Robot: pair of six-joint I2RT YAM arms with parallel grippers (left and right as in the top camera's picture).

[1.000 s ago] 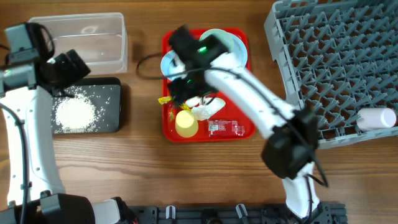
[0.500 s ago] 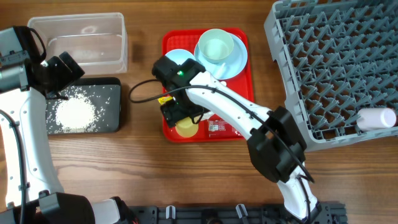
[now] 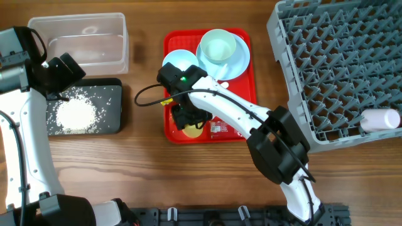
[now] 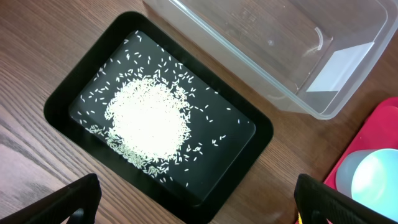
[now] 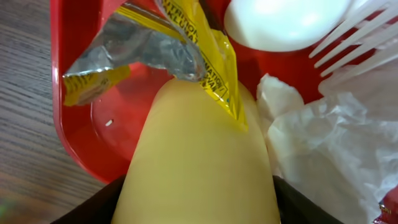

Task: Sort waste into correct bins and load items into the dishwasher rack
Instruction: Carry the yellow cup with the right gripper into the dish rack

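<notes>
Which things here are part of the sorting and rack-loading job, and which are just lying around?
Job: yellow cup, yellow wrapper, red wrapper, tissue, rice, black tray, clear tub, blue plate, green bowl on it, blue bowl, white cup, grey rack.
Just there: red serving tray, wooden table.

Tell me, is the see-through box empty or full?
Empty: the clear tub shows only its bare bottom. The white rice sits heaped in the black tray beside it.

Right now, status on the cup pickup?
Left pincer open, over black tray. Right pincer straddling yellow cup, grip unclear. Yellow wrapper lying on cup.
</notes>
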